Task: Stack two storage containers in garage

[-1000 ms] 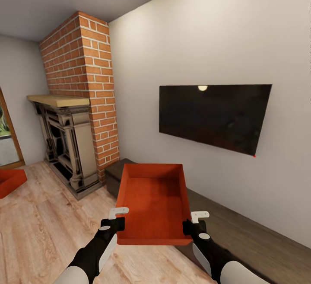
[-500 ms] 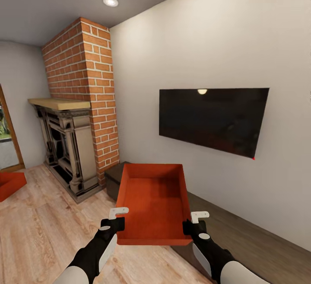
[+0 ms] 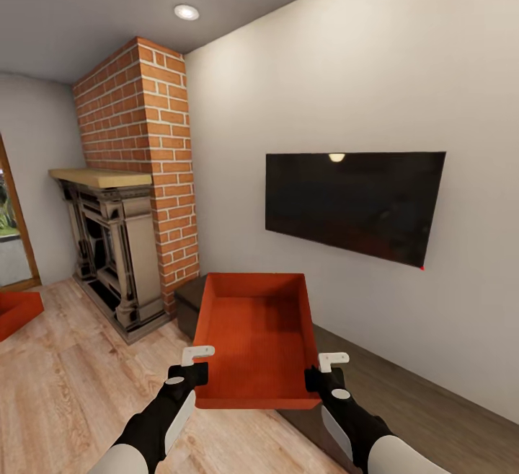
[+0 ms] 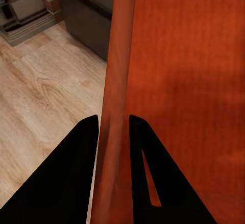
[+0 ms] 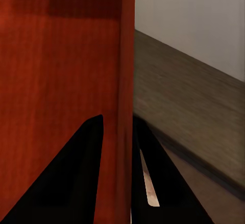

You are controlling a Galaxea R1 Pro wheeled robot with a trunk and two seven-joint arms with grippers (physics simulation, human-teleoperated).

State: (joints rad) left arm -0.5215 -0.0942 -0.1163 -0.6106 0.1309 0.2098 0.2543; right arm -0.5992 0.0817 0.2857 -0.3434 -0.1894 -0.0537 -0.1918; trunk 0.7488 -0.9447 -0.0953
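Note:
I hold a red-orange open-top storage container (image 3: 256,337) level in front of me, in the living room. My left gripper (image 3: 194,367) is shut on its left wall (image 4: 115,106). On the opposite wall (image 5: 126,81) my right gripper (image 3: 322,374) is shut too. Each wall sits pinched between dark fingers (image 4: 81,157) (image 5: 84,152) in the wrist views. The bin is empty. A second red-orange storage container (image 3: 16,312) lies on the wood-plank floor at the far left, partly cut off by the picture's edge.
A red brick fireplace (image 3: 137,192) with a beige-grey surround stands ahead on the left. A black TV (image 3: 353,203) hangs on the pale wall, and a long dark low bench (image 3: 404,387) runs beneath it. Light wood floor (image 3: 65,387) spreads left.
The whole view has shifted: the fireplace and TV sit a little lower, so the camera has moved. The container and both grippers keep the same place in the picture.

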